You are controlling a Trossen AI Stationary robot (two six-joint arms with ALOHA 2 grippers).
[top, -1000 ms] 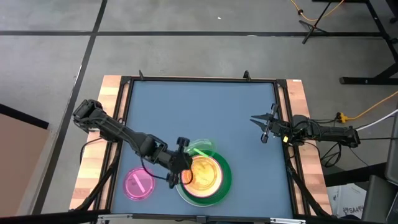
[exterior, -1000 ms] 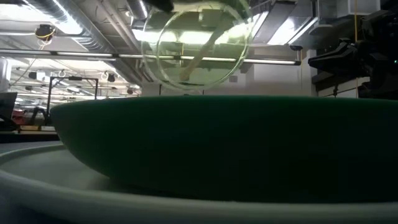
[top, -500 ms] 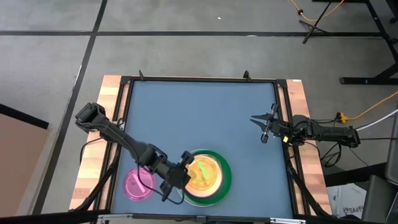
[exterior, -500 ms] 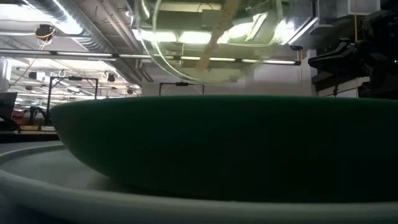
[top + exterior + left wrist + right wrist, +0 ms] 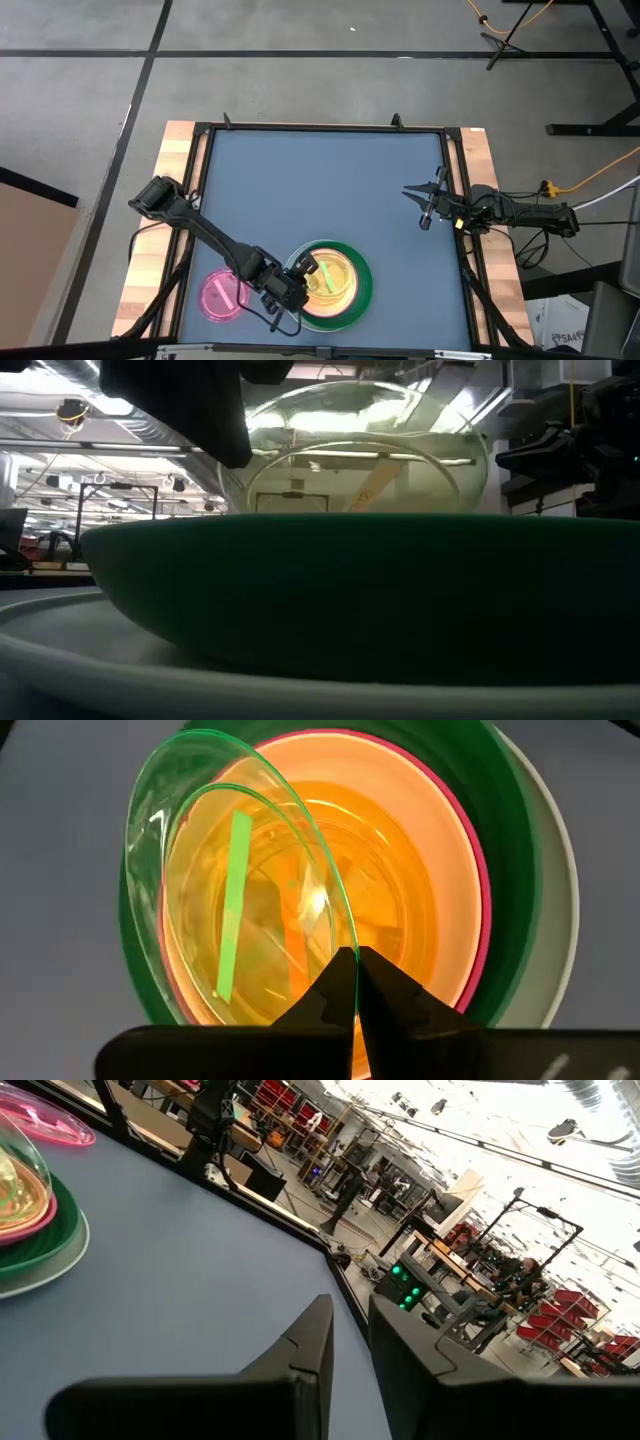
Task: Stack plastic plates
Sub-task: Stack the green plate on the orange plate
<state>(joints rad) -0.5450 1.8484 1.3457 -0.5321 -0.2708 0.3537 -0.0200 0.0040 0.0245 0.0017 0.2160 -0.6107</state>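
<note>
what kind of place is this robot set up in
Probably a robotics lab or workshop hall. Beyond the blue-topped table with wooden edges, the right wrist view shows rows of red storage bins on racks and other equipment stands, and the low view shows exposed silver ceiling ducts with strip lighting.

A blue table top (image 5: 330, 190) framed by wooden side boards (image 5: 177, 180).

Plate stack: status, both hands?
Left hand shut on translucent green plate, tilted over the stack. Right hand idle at the table's right edge, holding nothing. Magenta plate beside stack, unstacked. Nothing in the way.
</note>
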